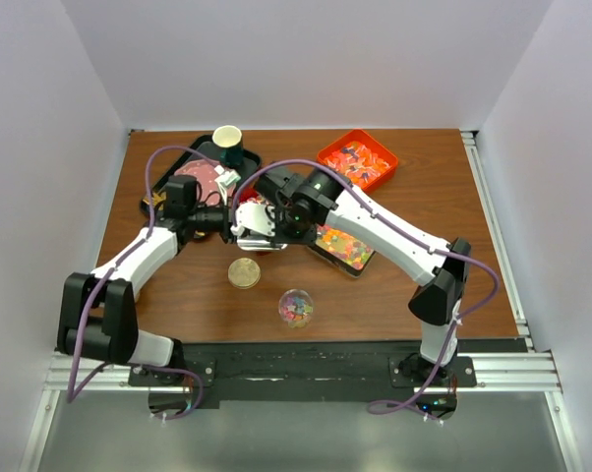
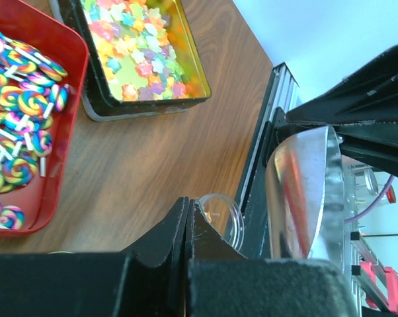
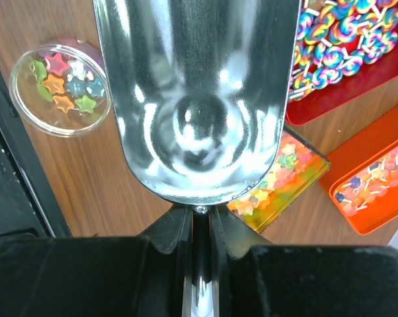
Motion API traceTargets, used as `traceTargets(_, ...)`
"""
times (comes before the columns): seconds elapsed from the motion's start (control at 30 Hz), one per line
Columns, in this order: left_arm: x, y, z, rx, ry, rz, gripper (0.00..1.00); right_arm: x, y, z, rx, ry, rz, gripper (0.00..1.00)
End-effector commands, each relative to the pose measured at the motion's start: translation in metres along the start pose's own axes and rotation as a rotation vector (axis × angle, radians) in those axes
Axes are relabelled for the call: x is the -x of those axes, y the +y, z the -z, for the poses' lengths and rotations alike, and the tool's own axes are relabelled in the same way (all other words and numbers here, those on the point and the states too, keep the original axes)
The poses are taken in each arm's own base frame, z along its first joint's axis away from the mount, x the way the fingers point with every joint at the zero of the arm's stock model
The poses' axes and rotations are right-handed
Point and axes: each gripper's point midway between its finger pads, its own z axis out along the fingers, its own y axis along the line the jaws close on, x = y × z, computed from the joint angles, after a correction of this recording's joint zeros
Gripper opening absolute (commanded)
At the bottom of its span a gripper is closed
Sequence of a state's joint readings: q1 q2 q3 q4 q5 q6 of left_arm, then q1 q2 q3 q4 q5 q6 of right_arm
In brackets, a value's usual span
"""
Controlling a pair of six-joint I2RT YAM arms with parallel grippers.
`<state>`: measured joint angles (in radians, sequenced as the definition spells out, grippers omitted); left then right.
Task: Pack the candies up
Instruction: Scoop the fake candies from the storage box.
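Observation:
My right gripper is shut on the handle of the silver scoop, whose bowl is empty and held above the table. A clear round container holding a few star-shaped jelly candies sits left of the scoop in the right wrist view; it also shows in the top view. A gold tin of star jelly candies and a red tray of swirl lollipops lie close by. My left gripper is shut and empty, beside the scoop. In the top view both grippers meet mid-table, left and right.
A round gold lid lies near the front centre. An orange tray of wrapped sweets sits at the back right. A black tray with pink items and a cup is at the back left.

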<state>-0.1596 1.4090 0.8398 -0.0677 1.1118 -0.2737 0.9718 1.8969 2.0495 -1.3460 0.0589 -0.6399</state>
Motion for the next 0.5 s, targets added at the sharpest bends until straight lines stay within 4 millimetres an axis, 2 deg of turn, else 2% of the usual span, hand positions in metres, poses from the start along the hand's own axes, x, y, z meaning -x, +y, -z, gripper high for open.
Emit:
traceTargets(0.0, 0.02, -0.002, 0.001, 0.033, -0.001, -0.043, 0.0, -0.025, -0.012, 0.022, -0.026, 0.02, -0.042, 0.0)
traceTargets(0.03, 0.024, 0.009, 0.003, 0.102, -0.006, -0.079, 0.0, -0.036, -0.019, 0.023, -0.025, 0.032, -0.044, 0.0)
traceTargets(0.07, 0.021, 0.013, 0.003, 0.114, 0.0, -0.076, 0.0, -0.063, -0.032, 0.024, -0.03, 0.075, -0.087, 0.0)
traceTargets(0.1, 0.016, 0.017, 0.002, 0.118, 0.009, -0.066, 0.0, -0.078, -0.04, 0.026, -0.043, 0.108, -0.083, 0.0)
traceTargets(0.13, 0.009, 0.018, -0.002, 0.109, 0.026, -0.064, 0.0, -0.094, -0.051, 0.03, -0.063, 0.158, -0.013, 0.0)
traceTargets(0.17, 0.006, 0.02, -0.005, 0.106, 0.035, -0.066, 0.0, -0.122, -0.063, 0.032, -0.096, 0.256, 0.009, 0.0)
traceTargets(0.23, -0.005, 0.023, -0.02, 0.087, 0.065, -0.082, 0.0, -0.148, -0.084, 0.041, -0.141, 0.337, 0.116, 0.0)
traceTargets(0.27, -0.009, 0.024, -0.025, 0.08, 0.07, -0.085, 0.0, -0.156, -0.089, 0.036, -0.147, 0.378, 0.163, 0.0)
traceTargets(0.33, -0.013, 0.028, -0.042, 0.052, 0.056, -0.084, 0.0, -0.176, -0.105, 0.042, -0.168, 0.495, 0.294, 0.0)
traceTargets(0.37, -0.015, 0.027, -0.048, 0.038, 0.052, -0.072, 0.0, -0.183, -0.109, 0.036, -0.175, 0.537, 0.336, 0.0)
traceTargets(0.43, -0.018, 0.027, -0.067, 0.001, 0.044, -0.046, 0.0, -0.199, -0.124, 0.038, -0.183, 0.643, 0.443, 0.0)
traceTargets(0.47, -0.019, 0.026, -0.074, -0.012, 0.044, -0.038, 0.0, -0.204, -0.127, 0.031, -0.179, 0.679, 0.474, 0.0)
